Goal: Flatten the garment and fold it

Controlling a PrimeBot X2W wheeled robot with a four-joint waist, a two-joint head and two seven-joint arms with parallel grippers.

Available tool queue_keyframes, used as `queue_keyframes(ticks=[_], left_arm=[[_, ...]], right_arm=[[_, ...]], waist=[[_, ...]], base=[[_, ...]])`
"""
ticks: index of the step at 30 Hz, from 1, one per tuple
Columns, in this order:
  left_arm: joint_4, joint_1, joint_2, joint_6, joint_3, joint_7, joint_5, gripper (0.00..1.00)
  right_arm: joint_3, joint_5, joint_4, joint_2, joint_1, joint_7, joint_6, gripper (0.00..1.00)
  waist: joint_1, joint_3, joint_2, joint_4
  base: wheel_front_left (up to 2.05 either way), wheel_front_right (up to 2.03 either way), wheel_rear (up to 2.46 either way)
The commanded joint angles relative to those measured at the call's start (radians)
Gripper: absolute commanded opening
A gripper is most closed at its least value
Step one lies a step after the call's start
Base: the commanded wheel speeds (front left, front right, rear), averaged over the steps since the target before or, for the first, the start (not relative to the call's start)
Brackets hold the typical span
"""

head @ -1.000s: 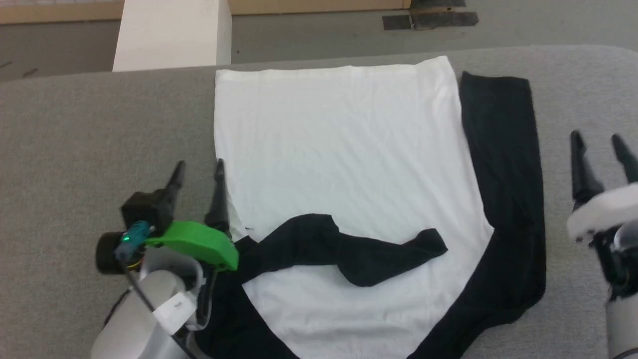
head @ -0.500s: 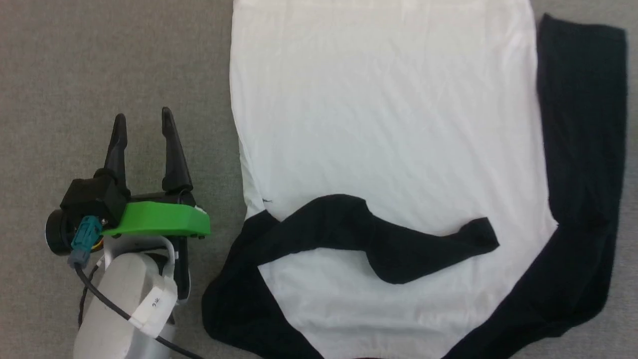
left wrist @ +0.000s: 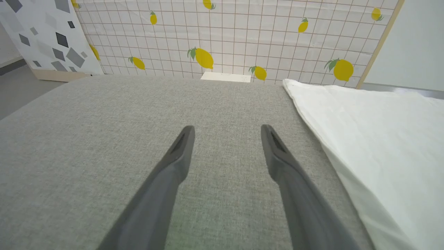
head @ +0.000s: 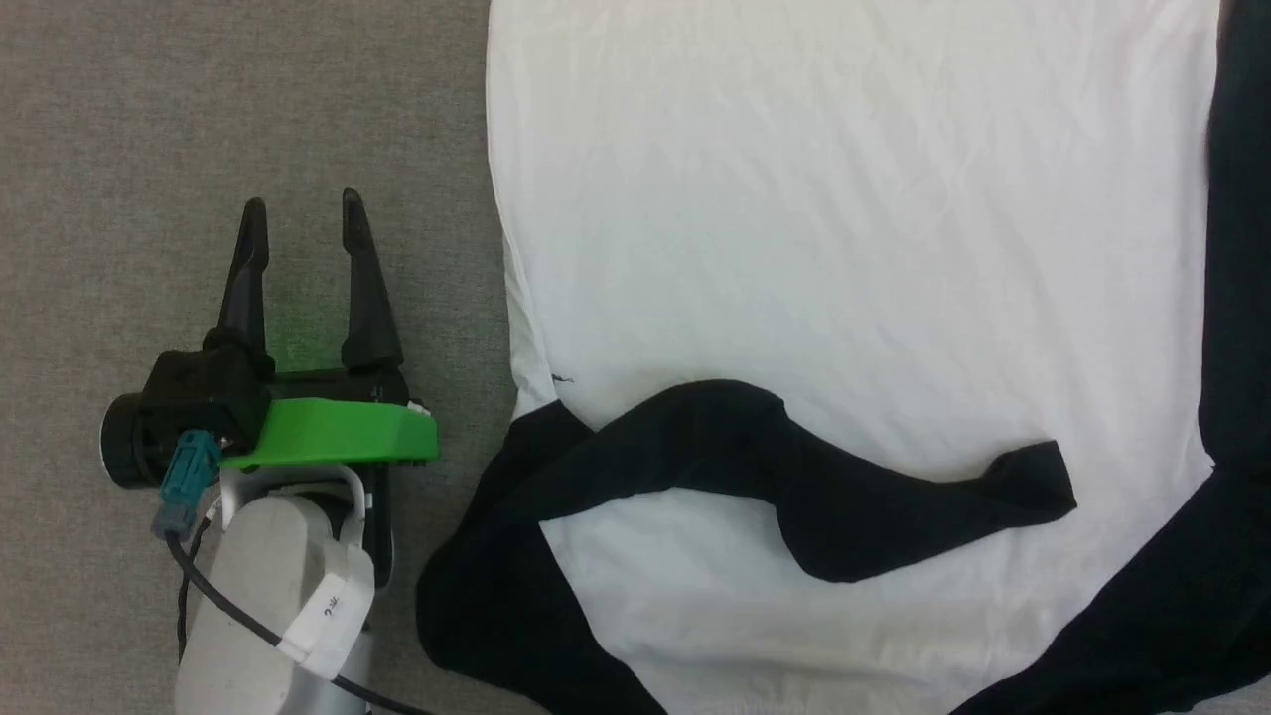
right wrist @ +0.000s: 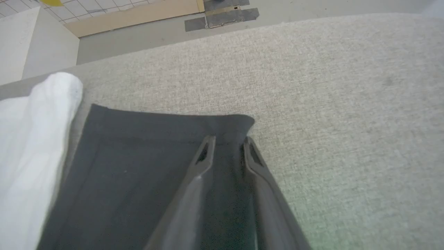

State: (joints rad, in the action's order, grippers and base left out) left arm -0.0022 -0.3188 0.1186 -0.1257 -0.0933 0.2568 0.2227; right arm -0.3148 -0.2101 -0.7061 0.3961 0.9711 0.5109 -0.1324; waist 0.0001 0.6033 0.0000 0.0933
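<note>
— Both jaws? Your left gripper (head: 302,199) gapes empty beside the garment (head: 844,248) on the table (head: 149,119).
— Your right gripper (right wrist: 229,139) stands narrow at the sleeve cuff (right wrist: 166,121); hold unclear, and a shallow pinch could slip.

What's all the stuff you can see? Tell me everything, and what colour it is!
shirt: one, white body with black sleeves, spread on the table.
sleeve: one, black, folded across the white body.
other sleeve: one, black, lying straight beside the body.
table: one, grey cloth top, under everything.
lemon wall: one, white tiles with yellow lemons, behind the table.
left gripper: one, dark fingers, open, over bare table beside the shirt.
right gripper: one, dark fingers, close together over the other sleeve's end; grip unclear.
</note>
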Motion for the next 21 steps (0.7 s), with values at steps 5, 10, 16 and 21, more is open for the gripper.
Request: queue_keyframes(ticks=[5,10,16,21], left_arm=[[0.033,0.028,-0.021,0.031,0.029,0.005,-0.023,1.0],[0.058,0.092,-0.029,0.056,0.057,0.005,-0.031,1.0],[0.05,0.175,-0.034,0.068,0.092,0.005,-0.041,1.0],[0.057,0.218,-0.036,0.077,0.11,0.005,-0.044,1.0]], right_arm=[[-0.025,0.022,-0.005,0.013,-0.108,-0.044,0.002,0.0],[-0.084,0.026,0.042,0.038,-0.216,-0.116,0.002,0.0],[-0.159,0.023,0.146,0.075,-0.382,-0.134,0.002,0.0],[-0.226,0.009,0.273,0.048,-0.501,-0.117,0.002,0.0]], waist=[[-0.0001,-0.11,0.0,-0.035],[-0.0001,-0.227,0.0,-0.08],[-0.0001,-0.334,0.0,-0.138],[-0.0001,-0.388,0.0,-0.179]], base=[[0.0,0.0,0.0],[0.0,0.0,0.0],[0.0,0.0,0.0],[0.0,0.0,0.0]])
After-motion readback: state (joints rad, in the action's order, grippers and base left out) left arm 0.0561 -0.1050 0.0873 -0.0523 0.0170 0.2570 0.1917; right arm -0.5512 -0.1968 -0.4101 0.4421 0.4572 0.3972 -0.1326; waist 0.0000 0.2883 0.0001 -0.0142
